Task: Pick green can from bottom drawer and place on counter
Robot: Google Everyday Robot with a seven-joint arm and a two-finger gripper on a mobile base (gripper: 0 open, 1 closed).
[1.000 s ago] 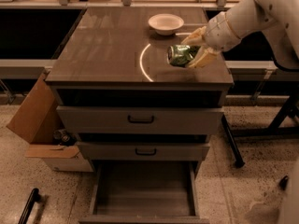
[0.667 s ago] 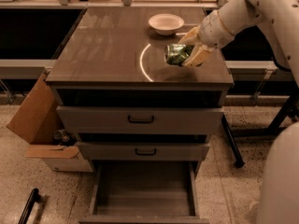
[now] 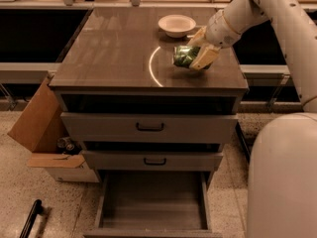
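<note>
Opening its cream-coloured fingers [image 3: 205,58] around the green can, the gripper [image 3: 196,53] sits low over the right-hand part of the counter [image 3: 104,53], with the can lying on its side between them and pointing toward the middle of the top. Whether the can's underside touches the glossy surface or is just above it cannot be told. A bright curved light reflection [image 3: 151,66] runs across the counter just beside the can, and a white bowl [image 3: 177,25] stands near the back edge, close to the gripper but apart from it. From the wrist, the white arm [image 3: 233,16] rises to the upper right, and the robot's rounded white body [image 3: 282,177] fills the lower right. Below the counter, two upper drawers [image 3: 148,128] with black handles stand slightly pulled out, and the bottom drawer [image 3: 153,205] is pulled fully open with its grey floor showing. A cardboard box [image 3: 34,115] leans by the cabinet's left side.
</note>
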